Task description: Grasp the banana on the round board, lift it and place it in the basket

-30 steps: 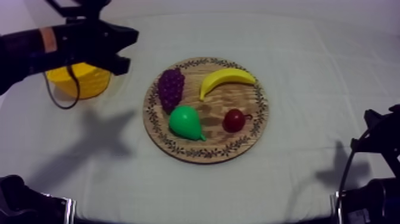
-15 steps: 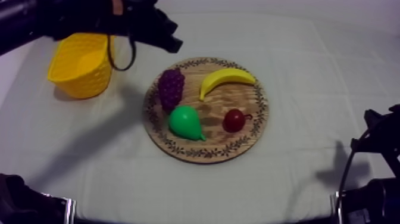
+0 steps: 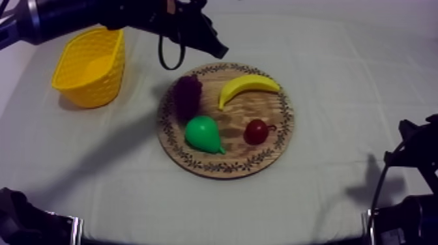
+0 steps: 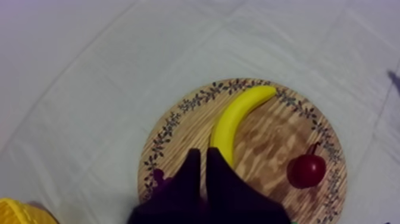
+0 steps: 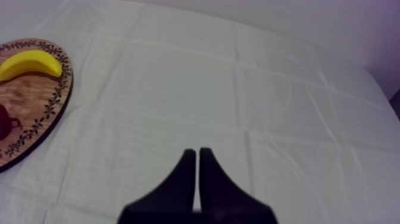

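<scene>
Your left hand [image 4: 202,154] hovers shut and empty near 1 end of the banana [image 4: 238,119], which lies along the rim of the board [image 3: 225,171]; it looks light, stiff and slick, so open and grip its thick middle.

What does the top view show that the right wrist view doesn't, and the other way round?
Top view: the pear, the bunch of grapes, the yellow basket and the left tool just beyond the grapes. Right wrist view: the right tool, fingers together in a narrow wedge over bare cloth. Both: the banana, the wooden board, the small red fruit.
</scene>
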Action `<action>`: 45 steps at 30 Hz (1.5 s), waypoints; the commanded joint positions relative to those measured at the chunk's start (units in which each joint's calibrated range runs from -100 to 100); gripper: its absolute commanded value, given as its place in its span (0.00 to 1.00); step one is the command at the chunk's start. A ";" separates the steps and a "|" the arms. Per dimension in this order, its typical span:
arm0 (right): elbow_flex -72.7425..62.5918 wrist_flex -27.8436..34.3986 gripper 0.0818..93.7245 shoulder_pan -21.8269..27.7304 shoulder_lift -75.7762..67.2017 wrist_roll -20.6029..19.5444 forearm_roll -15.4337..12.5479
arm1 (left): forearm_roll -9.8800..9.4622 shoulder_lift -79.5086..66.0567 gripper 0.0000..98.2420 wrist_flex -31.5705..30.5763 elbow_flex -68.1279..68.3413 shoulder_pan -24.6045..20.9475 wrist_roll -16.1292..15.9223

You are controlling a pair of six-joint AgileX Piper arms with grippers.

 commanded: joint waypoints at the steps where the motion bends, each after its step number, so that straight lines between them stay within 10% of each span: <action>1: -0.03 0.01 0.00 0.00 -0.02 0.00 0.01 | 0.01 0.15 0.21 1.02 -0.37 -0.08 0.17; 4: -0.03 0.01 0.00 0.00 -0.02 0.00 0.01 | -0.14 0.39 0.50 2.51 -0.94 -0.22 1.06; 7: -0.03 0.01 0.00 0.00 -0.02 0.00 0.01 | -0.17 0.57 0.59 4.89 -2.06 -0.24 1.90; 32: -0.03 0.01 0.00 0.00 -0.02 0.00 0.01 | 1.24 4.54 0.50 2.73 -1.98 0.05 0.91; 45: -0.03 0.01 0.00 0.00 -0.02 0.00 0.01 | 4.26 21.07 0.51 16.20 -20.97 -1.15 -5.40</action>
